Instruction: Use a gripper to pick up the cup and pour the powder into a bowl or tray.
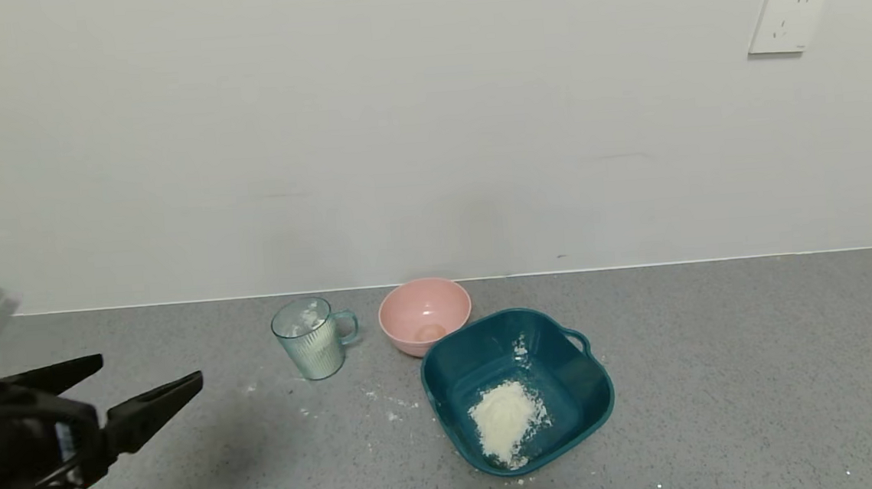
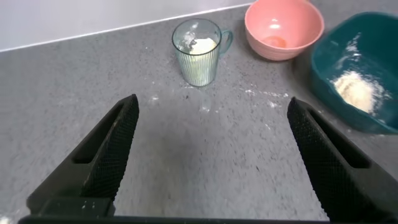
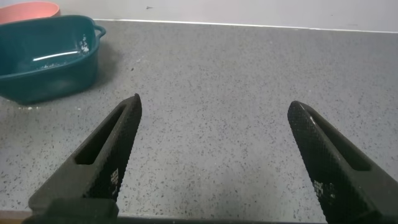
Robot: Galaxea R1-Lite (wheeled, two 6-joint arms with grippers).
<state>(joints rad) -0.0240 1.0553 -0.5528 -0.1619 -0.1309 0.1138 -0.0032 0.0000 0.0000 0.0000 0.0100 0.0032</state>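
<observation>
While the head view shows only the left gripper (image 1: 150, 376), jaws apart, well left of the cup (image 1: 312, 338) standing beside the basin (image 1: 444, 366) holding powder (image 1: 503, 418), the right gripper (image 3: 214, 158) appears only in its wrist view, likewise spread.

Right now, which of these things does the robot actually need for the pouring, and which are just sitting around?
Needed:
- left claw, open, apart from the cup
- cup, upright, some powder inside
- powder heaped in the teal basin
- teal basin

Just there:
- pink bowl
- wall socket
- right claw, open, idle
</observation>
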